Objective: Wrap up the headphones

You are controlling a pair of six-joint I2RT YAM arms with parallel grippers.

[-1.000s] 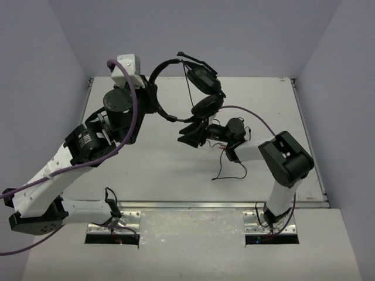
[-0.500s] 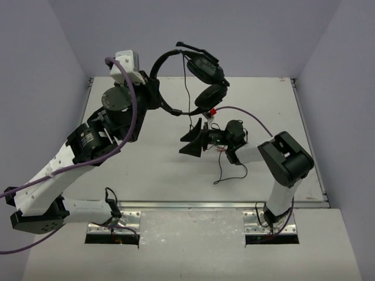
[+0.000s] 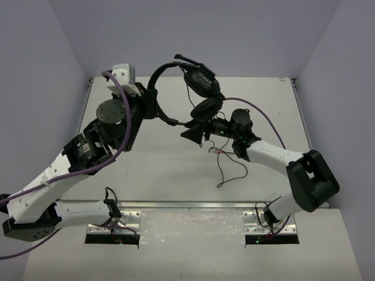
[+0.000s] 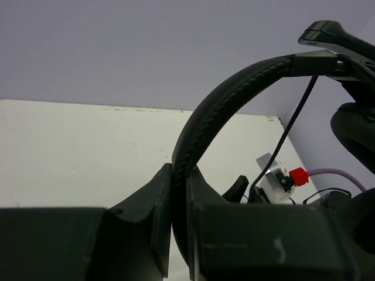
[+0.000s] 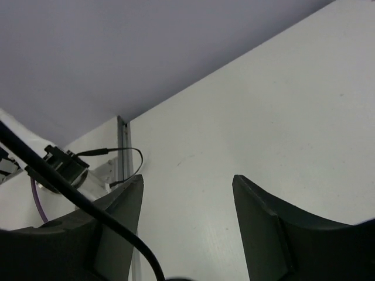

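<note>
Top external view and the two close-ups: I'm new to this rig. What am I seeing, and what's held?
The top view looks down from above and behind the left arm and the right arm, bolted at a white table. The other two pictures come from a camera on each wrist. The left gripper is shut on the headband of the black headphones, holding them off the table. The right gripper is open near the lower earcup, nothing between its jaws. The thin cable trails onto the table.

Headphones (image 3: pixel 202 82) above table (image 3: pixel 152 167); left tool (image 3: pixel 153 105) at left, right tool (image 3: pixel 193 133) just before earcups (image 3: pixel 206 108).
</note>
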